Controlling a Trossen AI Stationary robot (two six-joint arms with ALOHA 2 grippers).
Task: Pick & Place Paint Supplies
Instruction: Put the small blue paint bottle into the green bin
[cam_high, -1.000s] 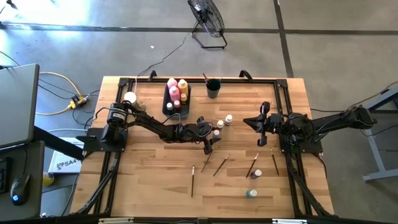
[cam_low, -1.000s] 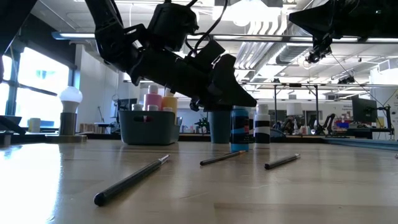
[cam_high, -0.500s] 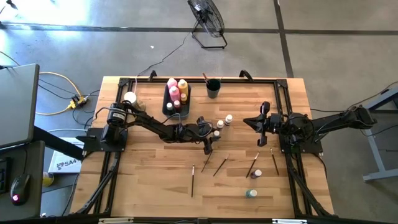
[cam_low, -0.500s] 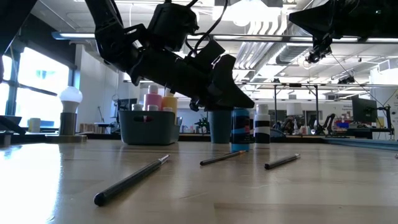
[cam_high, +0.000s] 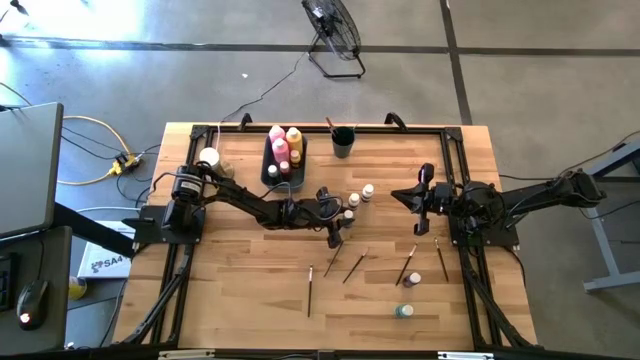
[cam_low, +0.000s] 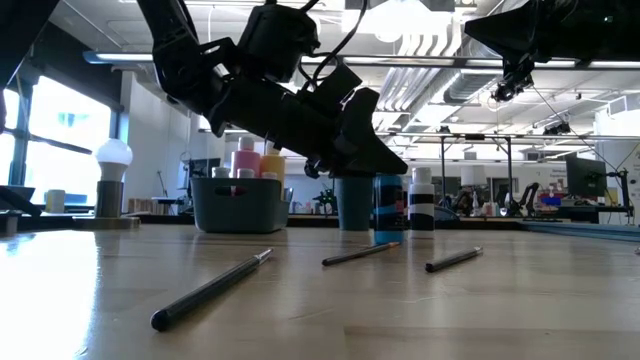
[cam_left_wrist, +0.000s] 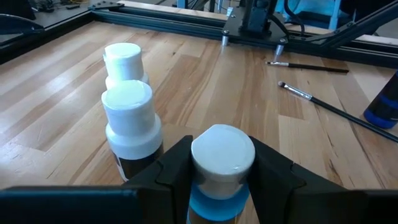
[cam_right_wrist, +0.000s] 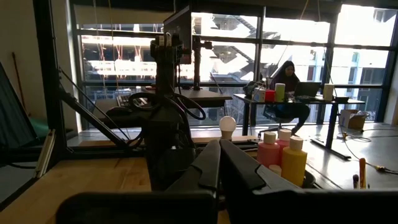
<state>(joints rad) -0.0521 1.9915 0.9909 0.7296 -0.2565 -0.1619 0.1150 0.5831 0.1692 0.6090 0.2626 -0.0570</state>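
A small blue paint bottle (cam_left_wrist: 219, 199) with a white cap stands upright near the table's middle (cam_high: 347, 213), and my left gripper (cam_left_wrist: 222, 163) is shut on it. Two more white-capped bottles (cam_left_wrist: 129, 118) (cam_left_wrist: 123, 61) stand close beside it toward the far edge. Several thin paintbrushes (cam_high: 354, 266) lie flat on the wood nearer the front. Tall pink and yellow bottles (cam_high: 284, 140) stand in a dark bin. At the table's right, my right gripper (cam_high: 402, 195) hangs raised and shut, holding nothing. My left gripper pinches the blue bottle's white cap (cam_left_wrist: 222, 144) between its two fingers, one on each side. The fingers (cam_left_wrist: 179, 165) reach in from the table's left, slanting slightly down. The bottle stands upright with its base on the table (cam_low: 386, 238).
A dark bin (cam_high: 270, 165) and a dark cup (cam_high: 343, 142) holding a brush stand at the far edge. A white knob on a tan base (cam_high: 208, 157) sits at the far left. Two small bottles (cam_high: 413, 279) (cam_high: 403, 311) stand near the front right. A black frame (cam_high: 455, 170) rims the table.
My left gripper's fingers have drawn together around the blue bottle's cap while the arm stayed in place. The bottle has not moved.
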